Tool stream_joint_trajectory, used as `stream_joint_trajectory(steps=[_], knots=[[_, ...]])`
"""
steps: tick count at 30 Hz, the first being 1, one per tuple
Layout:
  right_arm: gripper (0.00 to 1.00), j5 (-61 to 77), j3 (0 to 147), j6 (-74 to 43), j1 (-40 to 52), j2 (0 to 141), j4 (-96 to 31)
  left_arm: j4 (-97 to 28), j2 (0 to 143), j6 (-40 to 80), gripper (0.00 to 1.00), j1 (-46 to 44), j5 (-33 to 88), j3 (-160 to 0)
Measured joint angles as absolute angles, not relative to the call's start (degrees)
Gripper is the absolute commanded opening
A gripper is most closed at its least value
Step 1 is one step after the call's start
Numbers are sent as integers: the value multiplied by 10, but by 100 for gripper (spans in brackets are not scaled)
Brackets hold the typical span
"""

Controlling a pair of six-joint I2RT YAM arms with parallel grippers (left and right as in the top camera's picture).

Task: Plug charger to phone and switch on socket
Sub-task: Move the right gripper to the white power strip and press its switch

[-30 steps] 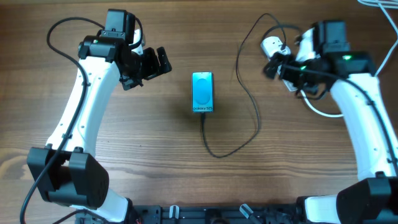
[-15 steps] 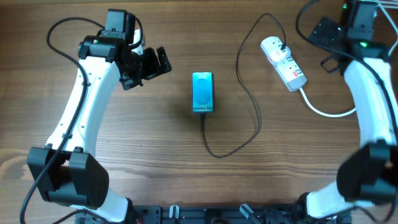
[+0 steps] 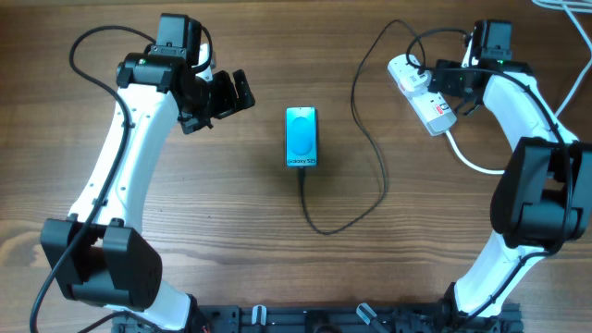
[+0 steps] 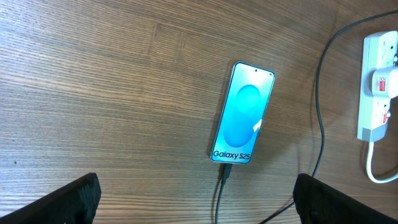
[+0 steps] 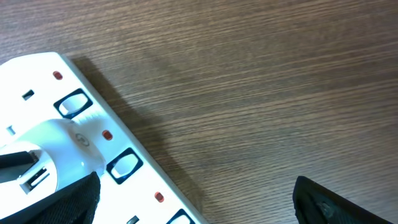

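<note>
Risk: right gripper [image 3: 442, 88], fingers spread above white oblong power strip [image 3: 431, 111] at 2 o'clock, may miss a rocker [image 5: 73, 102] and shove the strip, tugging thin black charger cable [image 3: 302, 190] from cyan-screened flat phone [image 3: 302, 137] at centre; left gripper [image 3: 227, 95], also spread, hangs at 10 o'clock.

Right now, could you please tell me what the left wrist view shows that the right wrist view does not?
Only the left wrist view shows the phone, screen up, with the charger plugged into its lettered end. Only the right wrist view shows the rocker switches up close. Both show the socket lying on the wooden table.
</note>
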State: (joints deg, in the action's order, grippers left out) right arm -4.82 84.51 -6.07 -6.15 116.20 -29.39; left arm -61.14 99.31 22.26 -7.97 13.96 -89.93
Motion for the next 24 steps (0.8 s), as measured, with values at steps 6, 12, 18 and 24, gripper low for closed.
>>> stream_joint_trajectory(steps=[6,12,18,24], knots=[[100,-41,845,-62,-62,1162,-291,-611,993,223,100,-80,140,-899],[100,-41,845,-66,-63,1174,-281,-611,993,223,100,-80,140,-899],[100,-41,845,-68,-71,1203,-279,-611,993,223,100,-80,140,-899],[100,-41,845,-68,-71,1205,-269,-611,993,223,100,-80,140,-899]])
